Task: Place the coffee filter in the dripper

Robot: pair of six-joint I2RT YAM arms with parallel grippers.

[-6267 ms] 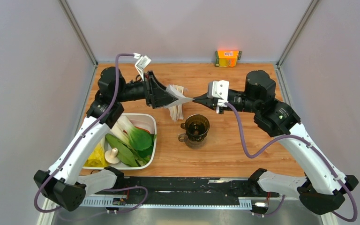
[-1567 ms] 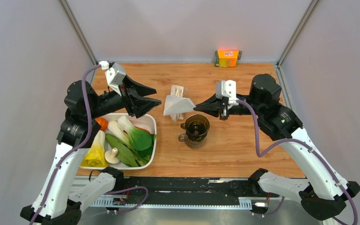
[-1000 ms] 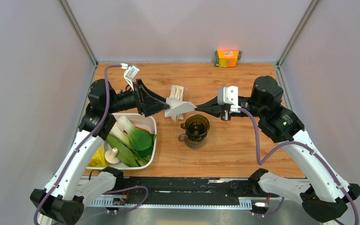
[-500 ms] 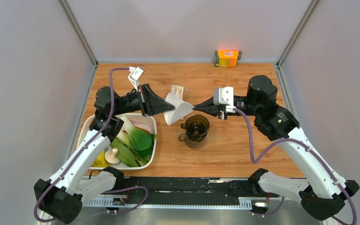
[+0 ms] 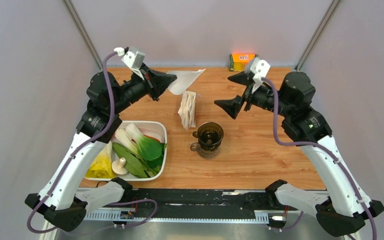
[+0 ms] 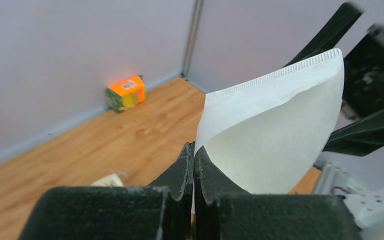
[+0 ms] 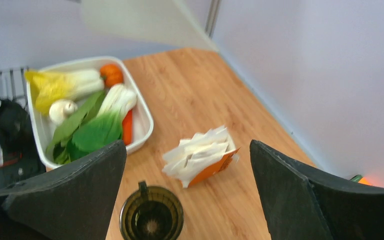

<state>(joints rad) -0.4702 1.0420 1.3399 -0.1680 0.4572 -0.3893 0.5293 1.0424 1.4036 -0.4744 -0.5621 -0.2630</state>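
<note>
My left gripper [image 5: 169,83] is shut on the coffee filter [image 5: 185,79], a white paper cone held in the air over the back of the table. In the left wrist view the filter [image 6: 275,140] fans up and to the right from the closed jaws of that gripper [image 6: 194,150]. The dripper [image 5: 210,135], a dark see-through cup, stands on the wood nearer the front, and shows again low in the right wrist view [image 7: 151,217]. Raised at the back right, the right gripper [image 5: 235,92] is open with nothing between its fingers [image 7: 187,150].
A packet of paper filters [image 5: 187,109] leans on the table behind the dripper. A white tray [image 5: 161,127] of vegetables sits at the front left. An orange box [image 5: 243,61] stands against the back wall.
The right gripper let go of the filter, opened wide and pulled back and up. The left gripper closed on the filter and carried it up and towards the back.
</note>
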